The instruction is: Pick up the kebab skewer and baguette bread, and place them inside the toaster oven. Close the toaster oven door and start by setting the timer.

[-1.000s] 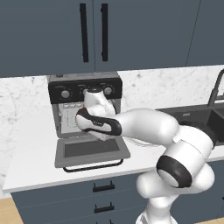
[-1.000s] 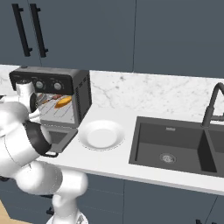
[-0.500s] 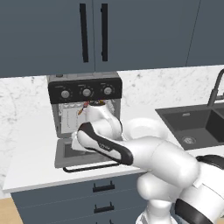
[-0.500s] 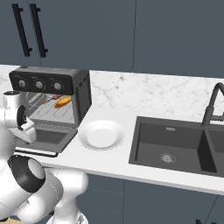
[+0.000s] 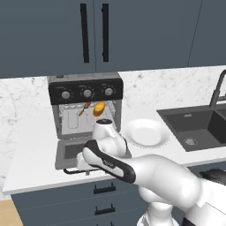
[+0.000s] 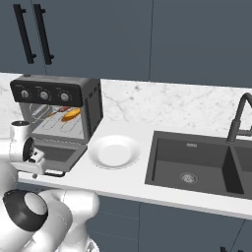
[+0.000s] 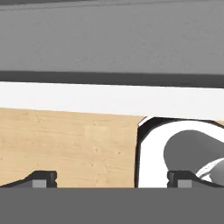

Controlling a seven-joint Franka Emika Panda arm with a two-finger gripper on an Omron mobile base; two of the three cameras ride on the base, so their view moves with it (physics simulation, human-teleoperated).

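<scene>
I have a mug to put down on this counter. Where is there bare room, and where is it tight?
Bare marble lies left of the toaster oven and along the counter front between the white plate and the sink. It is crowded in front of the oven, where the lowered toaster oven door and the arm's open claw sit at the edge.

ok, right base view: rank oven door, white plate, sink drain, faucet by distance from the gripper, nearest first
1. Toaster oven door: open flap right beside the gripper, at the counter's front left.
2. White plate: to the oven's right.
3. Sink drain: in the basin, further right.
4. Faucet: far right, at the back.
</scene>
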